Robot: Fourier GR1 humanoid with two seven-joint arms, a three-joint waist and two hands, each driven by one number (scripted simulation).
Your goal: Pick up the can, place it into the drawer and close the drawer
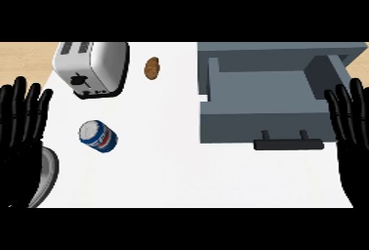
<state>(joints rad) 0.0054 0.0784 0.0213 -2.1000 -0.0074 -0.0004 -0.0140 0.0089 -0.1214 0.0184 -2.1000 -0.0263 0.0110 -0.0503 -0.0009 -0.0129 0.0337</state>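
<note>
Head view shows the blue can (98, 136) standing on the white counter (194, 180), left of the open grey drawer (270, 105) and below the silver toaster (92, 67), with a brown potato (152, 68) near the top. At the left edge the left hand (20, 127) rests with fingers straight and spread, holding nothing, beside a grey plate (48, 176). At the right edge the right hand (350, 122) rests likewise, fingers straight and empty, next to the drawer's side.
</note>
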